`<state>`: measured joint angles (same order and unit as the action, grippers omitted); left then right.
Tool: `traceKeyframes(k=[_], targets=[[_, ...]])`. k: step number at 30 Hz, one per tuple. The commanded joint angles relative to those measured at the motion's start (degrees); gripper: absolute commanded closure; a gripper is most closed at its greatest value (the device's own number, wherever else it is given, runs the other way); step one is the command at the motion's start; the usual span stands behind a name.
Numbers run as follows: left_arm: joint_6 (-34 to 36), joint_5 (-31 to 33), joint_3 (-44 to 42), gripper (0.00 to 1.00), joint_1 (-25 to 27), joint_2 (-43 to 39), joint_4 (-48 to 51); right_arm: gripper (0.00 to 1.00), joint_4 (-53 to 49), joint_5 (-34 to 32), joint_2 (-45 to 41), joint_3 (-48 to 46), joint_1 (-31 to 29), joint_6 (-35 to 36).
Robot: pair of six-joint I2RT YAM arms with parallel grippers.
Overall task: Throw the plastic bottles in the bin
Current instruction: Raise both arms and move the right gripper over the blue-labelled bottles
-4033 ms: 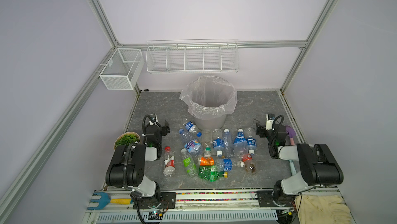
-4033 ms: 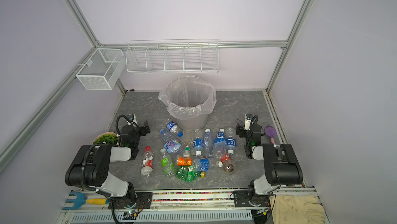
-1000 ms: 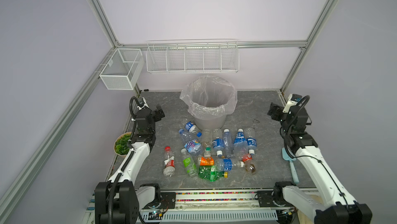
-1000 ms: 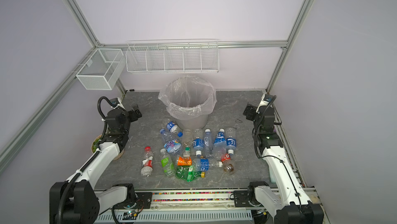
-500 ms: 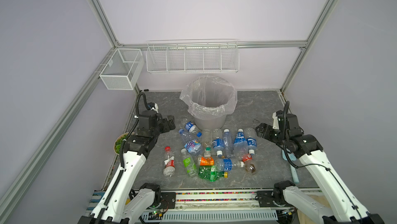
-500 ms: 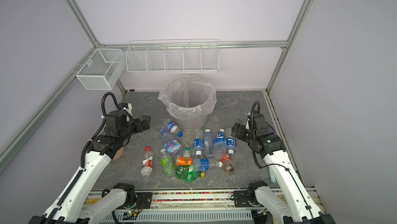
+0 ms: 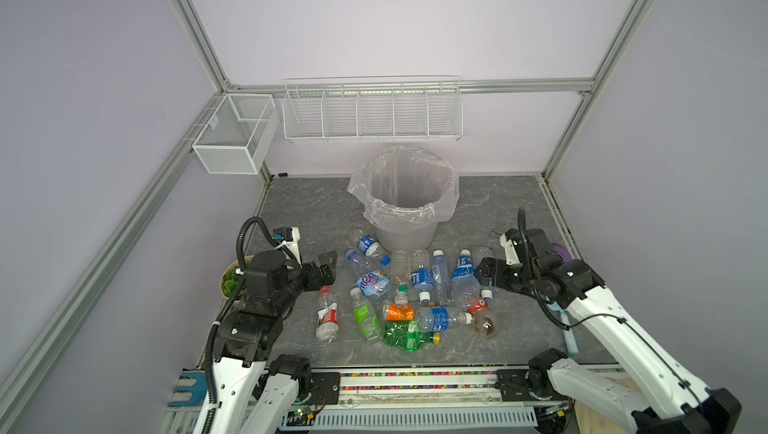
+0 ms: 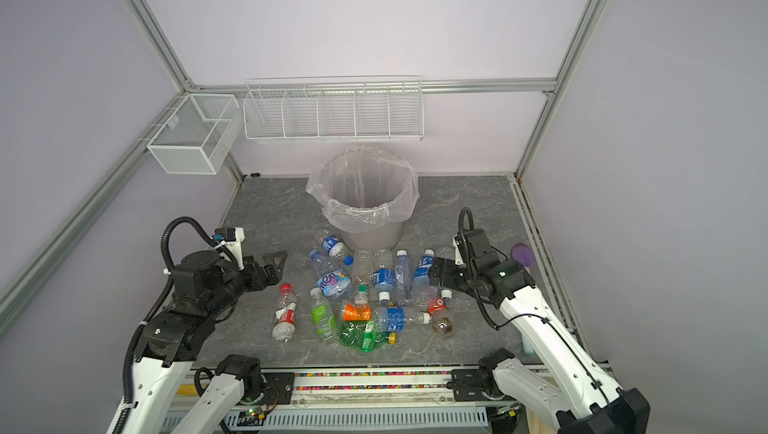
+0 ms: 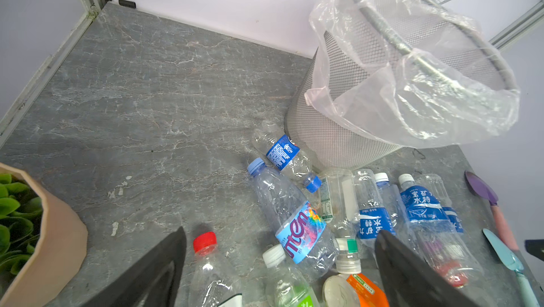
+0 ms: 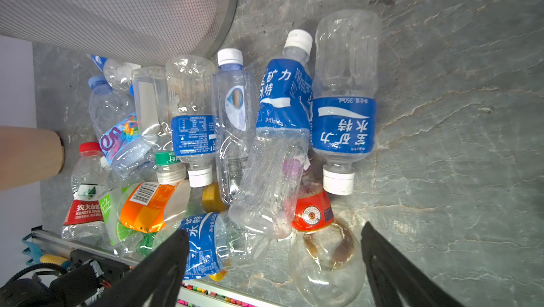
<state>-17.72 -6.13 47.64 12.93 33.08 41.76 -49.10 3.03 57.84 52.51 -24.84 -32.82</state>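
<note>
While no bottle shows inside the bin [image 7: 405,234], you have the whole stock lying on the bench [image 7: 299,203].

- Plastic bottles [image 7: 422,278]: one loose heap, all on their sides, just in front of the bin and between your two arms.
- Red-capped bottle [image 7: 326,315]: apart at the heap's left edge, nearest your left tool.
- Left tool [image 7: 326,270]: fingers spread, nothing held, level with the heap's left side. Probably set wide to take a bottle across its body.
- Right tool [image 7: 484,277]: spread likewise, empty, at the heap's right edge just beside a blue-labelled bottle [image 7: 463,271].
- Bin: upright behind the heap, bag folded over the rim, mouth open. By my judgement it stands centrally so either arm can reach it.
- Plant pot [image 7: 230,282]: beside your left arm, not for binning.
</note>
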Motion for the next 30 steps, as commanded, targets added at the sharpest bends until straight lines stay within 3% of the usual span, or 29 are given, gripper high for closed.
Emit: traceKeyframes(k=[1,9,30], targets=[[1.1,-1.8,-1.1,0.01,0.1,-2.7,1.6,0.04,2.9,2.8,2.3,-1.6,-1.0,-0.7],[1.0,-0.1,-2.0,0.01,0.1,-4.9,1.3,0.01,6.6,3.5,6.4,-4.5,-2.1,-1.9],[0.9,0.1,-2.2,0.01,0.3,-5.2,1.2,0.12,13.6,2.1,12.9,-6.9,-2.8,-5.0]])
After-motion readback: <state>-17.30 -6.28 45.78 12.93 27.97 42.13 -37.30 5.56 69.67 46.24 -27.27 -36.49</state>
